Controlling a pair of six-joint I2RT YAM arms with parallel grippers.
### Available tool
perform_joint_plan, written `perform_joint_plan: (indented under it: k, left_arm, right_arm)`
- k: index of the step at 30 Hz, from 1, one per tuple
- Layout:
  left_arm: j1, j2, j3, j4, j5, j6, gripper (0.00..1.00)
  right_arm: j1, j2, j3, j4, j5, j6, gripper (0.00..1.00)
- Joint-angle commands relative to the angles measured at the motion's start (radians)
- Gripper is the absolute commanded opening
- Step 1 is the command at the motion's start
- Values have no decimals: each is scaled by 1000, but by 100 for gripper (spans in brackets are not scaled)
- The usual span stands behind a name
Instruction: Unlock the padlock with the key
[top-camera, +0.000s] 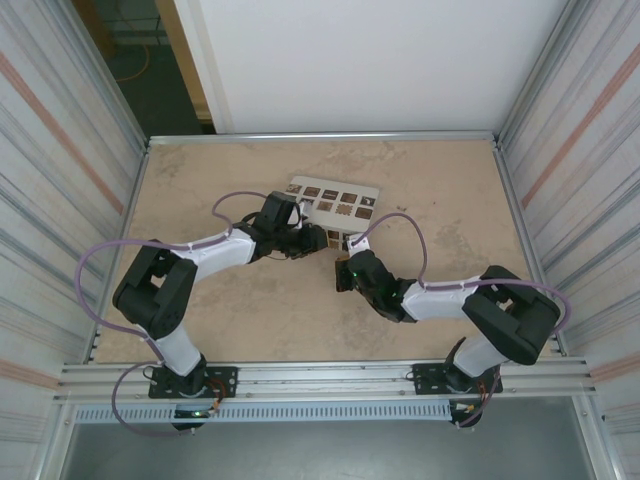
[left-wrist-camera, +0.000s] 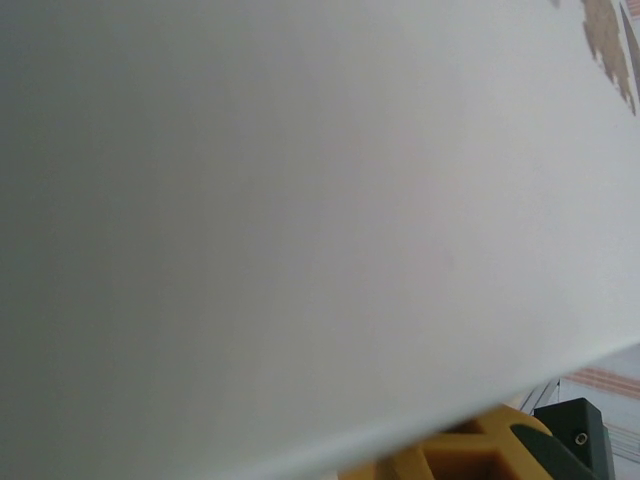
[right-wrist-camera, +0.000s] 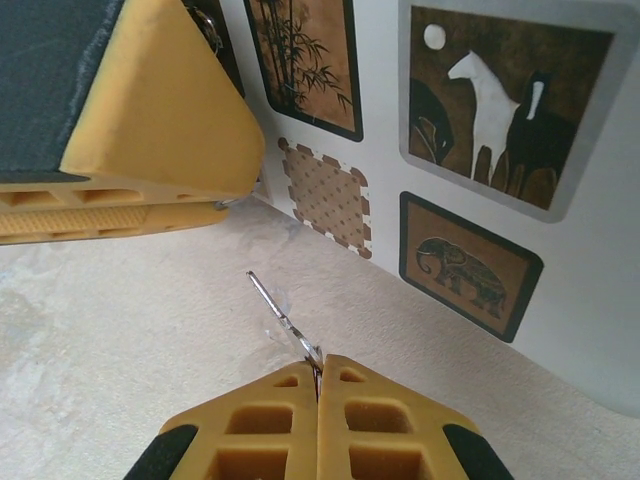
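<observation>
My right gripper is shut on the key, a thin metal sliver that sticks out forward and to the left over the table. Just ahead of it, my left gripper's yellow fingers are closed on the padlock. Small metal bits of the padlock glint at their edge, and its body is hidden between them. From above, the left gripper sits against the white box, and the right gripper is a short way to its right.
The white box with dark picture tags stands close ahead and to the right of the key. Its blank side is right up against the left wrist camera. Purple cables loop over both arms. Metal walls ring the table.
</observation>
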Motion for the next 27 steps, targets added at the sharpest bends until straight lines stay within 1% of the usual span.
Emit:
perform_joint_plan:
  k: [1, 27]
  left_arm:
    - [-8, -55, -5, 47, 22, -28, 15]
    - [-14, -55, -10, 49, 20, -29, 15]
  right_arm:
    - [-11, 16, 30, 42, 18, 30, 0]
    - [-32, 75, 64, 115, -11, 68, 0]
